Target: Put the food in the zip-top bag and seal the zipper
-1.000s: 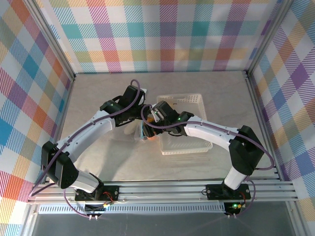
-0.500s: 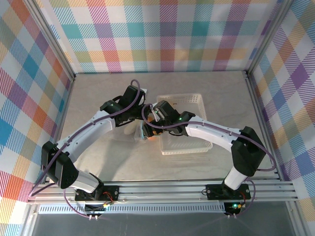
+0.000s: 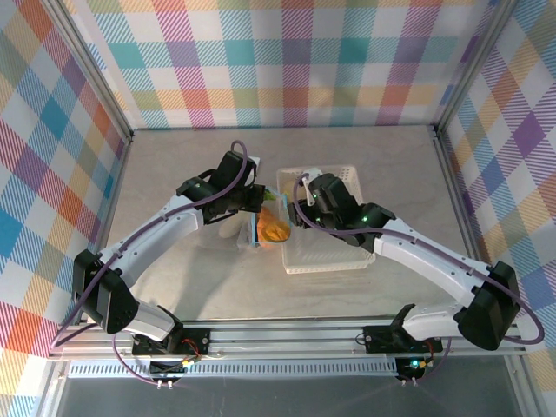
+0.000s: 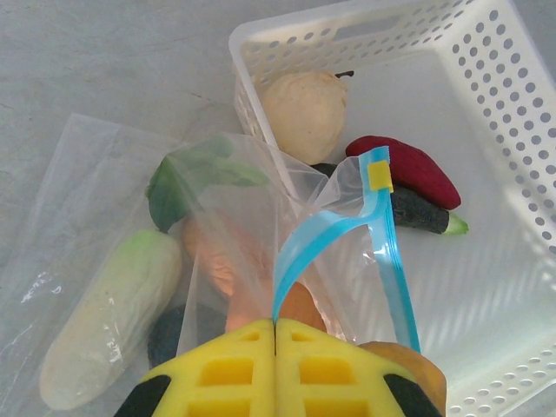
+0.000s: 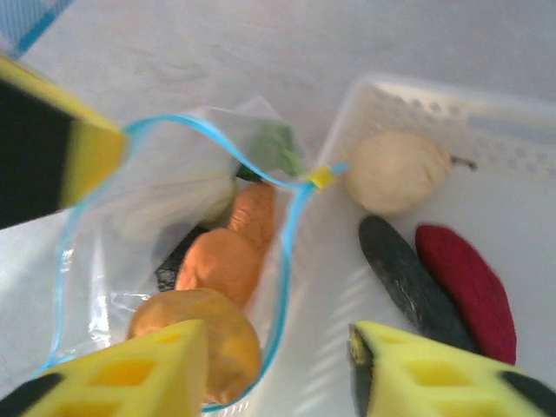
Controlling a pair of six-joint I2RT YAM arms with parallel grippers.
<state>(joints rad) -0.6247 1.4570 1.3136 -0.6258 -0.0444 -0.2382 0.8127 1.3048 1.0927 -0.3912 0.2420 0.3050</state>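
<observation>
One zip-top bag lay just left of one white basket, its zipper clamped between the closed left gripper fingers. The right gripper was half open and closing beside the bag mouth. Three orange pieces and one white radish were counted inside; one black lump was largely hidden. Three more food pieces lay in the basket.

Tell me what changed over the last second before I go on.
The right gripper pulled back from the bag mouth, rightward to over the basket; it is open and empty. The left gripper stayed, shut on the bag's zipper. Bag, basket and the orange food inside did not shift.
</observation>
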